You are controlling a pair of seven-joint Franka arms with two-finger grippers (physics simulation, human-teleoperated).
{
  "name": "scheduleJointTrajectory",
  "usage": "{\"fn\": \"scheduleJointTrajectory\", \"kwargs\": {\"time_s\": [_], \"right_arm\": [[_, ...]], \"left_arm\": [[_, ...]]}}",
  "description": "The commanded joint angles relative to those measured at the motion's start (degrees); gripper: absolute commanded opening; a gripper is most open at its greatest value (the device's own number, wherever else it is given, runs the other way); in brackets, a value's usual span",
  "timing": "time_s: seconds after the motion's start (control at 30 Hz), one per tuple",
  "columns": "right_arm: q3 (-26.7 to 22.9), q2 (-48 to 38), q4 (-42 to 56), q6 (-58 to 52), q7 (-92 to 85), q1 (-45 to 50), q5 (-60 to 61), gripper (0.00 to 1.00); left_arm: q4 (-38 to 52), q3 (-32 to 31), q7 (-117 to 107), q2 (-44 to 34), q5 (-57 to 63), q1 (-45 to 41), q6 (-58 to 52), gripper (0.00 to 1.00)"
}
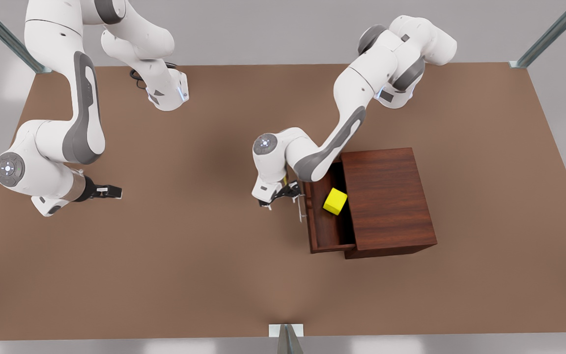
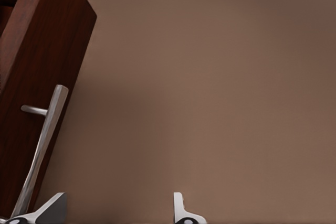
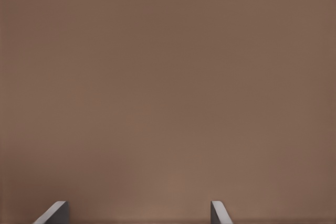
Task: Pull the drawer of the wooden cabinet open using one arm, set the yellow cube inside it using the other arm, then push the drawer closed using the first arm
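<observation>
Item: drawer [image 1: 329, 223], centre-right of the front view, pulled out of wooden cabinet [image 1: 386, 199]; yellow cube [image 1: 335, 201] inside. My left gripper [image 1: 288, 194]: spread, empty, beside handle [image 2: 44, 140]. My right gripper [image 1: 111, 191]: spread, idle, far left. Step: closing. Next, I judge: push the front squarely.

We saw a bright yellow cube [image 1: 335, 201] against the dark reddish-brown drawer [image 1: 329, 236]. The wooden cabinet [image 1: 386, 196], at the cube's three o'clock, wore the same wood grain. The handle [image 2: 44, 140] was silver, the table [image 1: 189, 255] plain brown, and the arms [image 1: 67, 123] white with grey panels.
</observation>
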Motion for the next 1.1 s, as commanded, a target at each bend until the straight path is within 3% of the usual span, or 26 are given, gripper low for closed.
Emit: {"fn": "scheduleJointTrajectory", "kwargs": {"time_s": [0.0, 1.07], "right_arm": [[0.0, -0.1, 0.0, 0.1, 1.9, 0.0, 0.0, 1.0], [0.0, 0.0, 0.2, 0.1, 1.9, 0.0, 0.0, 1.0]], "left_arm": [[0.0, 0.0, 5.1, -0.1, 0.2, 0.1, -1.5, 1.0], [-5.4, -0.3, 28.0, -3.5, -0.5, 9.9, -6.7, 1.0]]}}
